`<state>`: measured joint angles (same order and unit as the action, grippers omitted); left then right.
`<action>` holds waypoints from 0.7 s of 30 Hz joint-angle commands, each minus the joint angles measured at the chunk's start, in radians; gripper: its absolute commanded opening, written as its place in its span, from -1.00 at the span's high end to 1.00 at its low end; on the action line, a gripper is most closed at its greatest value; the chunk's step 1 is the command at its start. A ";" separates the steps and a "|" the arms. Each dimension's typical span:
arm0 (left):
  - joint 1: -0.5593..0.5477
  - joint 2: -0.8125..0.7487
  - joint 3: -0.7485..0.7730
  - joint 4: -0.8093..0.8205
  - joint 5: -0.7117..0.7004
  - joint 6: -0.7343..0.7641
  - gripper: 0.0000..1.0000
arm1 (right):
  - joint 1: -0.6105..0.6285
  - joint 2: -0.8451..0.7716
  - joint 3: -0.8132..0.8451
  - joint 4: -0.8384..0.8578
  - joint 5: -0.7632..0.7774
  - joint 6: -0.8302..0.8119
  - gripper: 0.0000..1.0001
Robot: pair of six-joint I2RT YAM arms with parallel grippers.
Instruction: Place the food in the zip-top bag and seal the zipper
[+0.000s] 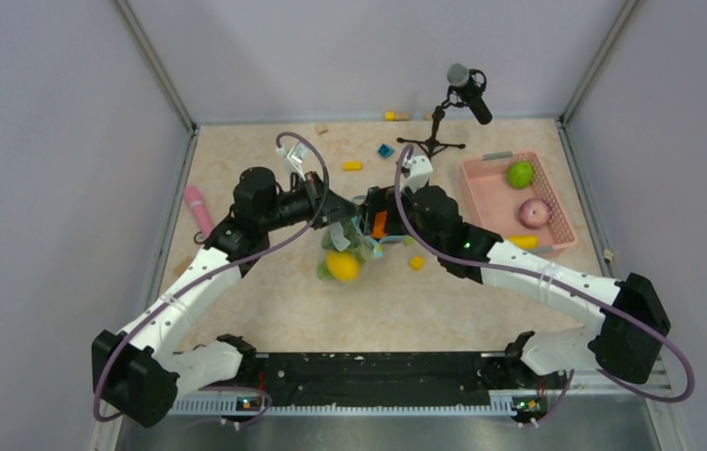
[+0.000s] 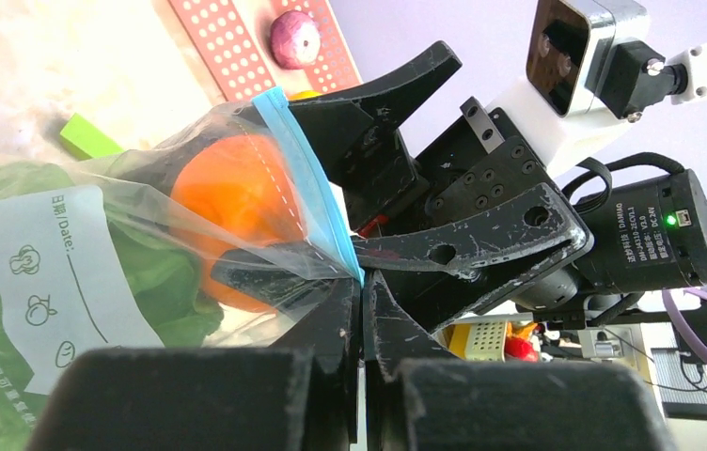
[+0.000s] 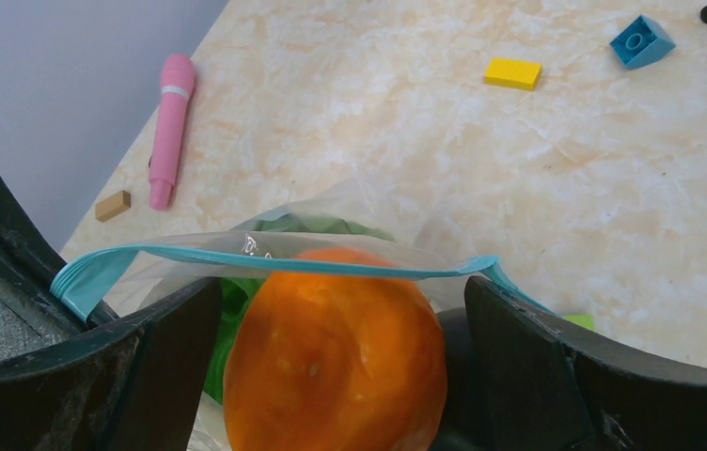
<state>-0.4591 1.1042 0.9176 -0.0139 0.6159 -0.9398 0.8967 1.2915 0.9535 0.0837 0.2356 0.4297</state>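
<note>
The clear zip-top bag point(image 1: 345, 252) lies at mid-table with a yellow lemon point(image 1: 342, 266) and green food inside. My left gripper point(image 2: 361, 282) is shut on one end of the teal zipper point(image 2: 307, 178); it shows in the top view point(image 1: 337, 223) too. My right gripper point(image 3: 336, 301) is open at the bag's mouth, with the orange point(image 3: 336, 357) between its fingers, clear of the left one and just under the zipper strip point(image 3: 265, 258). The orange point(image 2: 232, 202) sits inside the bag's mouth, beside the white label point(image 2: 58, 272). Something dark lies behind it.
The pink basket point(image 1: 481, 174) at the right holds a lime point(image 1: 520, 174), a magenta piece point(image 1: 534, 213) and a yellow piece point(image 1: 523, 241). A pink cylinder point(image 1: 198, 207) lies at the left. A microphone stand point(image 1: 444, 113) is at the back. Small blocks point(image 1: 353, 166) are scattered.
</note>
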 commanded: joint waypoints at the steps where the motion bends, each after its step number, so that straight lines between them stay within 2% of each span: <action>1: 0.006 0.019 -0.010 0.127 0.002 -0.022 1.00 | 0.021 -0.069 0.074 0.058 0.003 -0.002 -0.97; 14: 0.010 0.093 -0.020 0.203 0.043 -0.082 1.00 | -0.009 -0.189 0.065 0.021 -0.025 -0.032 -0.97; 18: 0.010 0.095 -0.026 0.216 0.048 -0.085 1.00 | -0.040 -0.216 0.062 -0.062 0.036 0.007 -0.97; 21: 0.010 0.095 -0.029 0.215 0.048 -0.081 1.00 | -0.060 -0.253 0.035 -0.192 0.131 0.070 -0.97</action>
<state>-0.4496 1.2167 0.8764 0.0822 0.6445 -1.0134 0.8658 1.0954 0.9718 0.0147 0.2657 0.4236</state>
